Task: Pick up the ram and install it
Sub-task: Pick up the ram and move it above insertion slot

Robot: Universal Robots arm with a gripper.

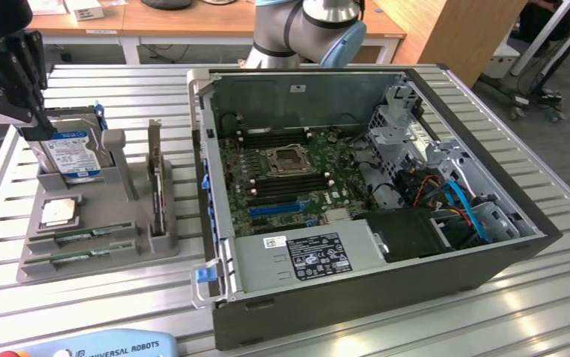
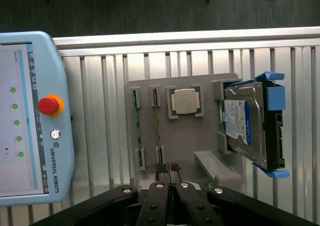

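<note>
My gripper [image 1: 35, 128] is pinched shut, empty; I'd spread it and centre over the ram [image 1: 85, 236], five o'clock in the exterior view.

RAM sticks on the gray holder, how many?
2. Outer stick along the gray holder's edge; inner stick beside it, nearer the CPU chip. None looks hidden there.

Ram [image 2: 158, 128]: long thin green stick, thin edge turned toward tool. Sits on edge in holder [image 2: 147, 131] slot, gray clips at both ends. Lies just ahead of gripper [image 2: 168, 169], lengthwise roughly in line with closed fingers, near end close by. Not gripped.
</note>
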